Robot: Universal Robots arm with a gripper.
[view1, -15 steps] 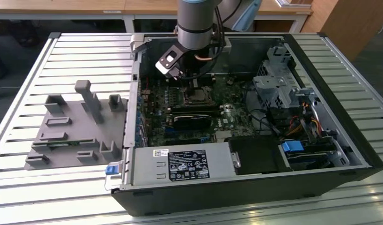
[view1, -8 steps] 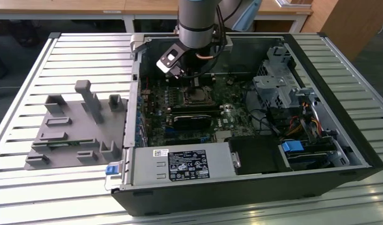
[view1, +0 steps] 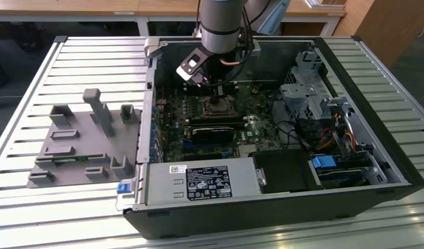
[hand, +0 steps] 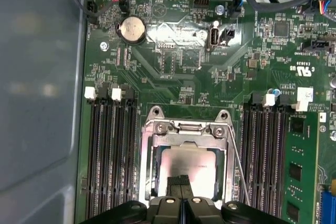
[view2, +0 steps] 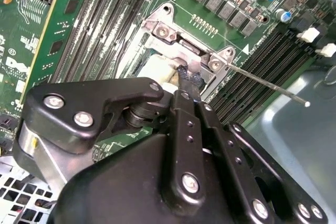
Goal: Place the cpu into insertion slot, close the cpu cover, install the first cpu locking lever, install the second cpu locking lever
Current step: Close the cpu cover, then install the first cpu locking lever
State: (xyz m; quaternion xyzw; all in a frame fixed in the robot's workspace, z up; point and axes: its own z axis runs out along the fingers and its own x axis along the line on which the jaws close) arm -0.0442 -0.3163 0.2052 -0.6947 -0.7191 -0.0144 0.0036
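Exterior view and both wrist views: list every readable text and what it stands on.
Label on the power supply: print too small to read.
Board: "UL" mark; other white lettering, too small to read.
CPU: faint marks, unreadable.
No other text can be quoted.

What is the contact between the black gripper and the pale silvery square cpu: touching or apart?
Cannot tell. In both wrist views the gripper overlaps the cpu face; contact or gap is hidden.
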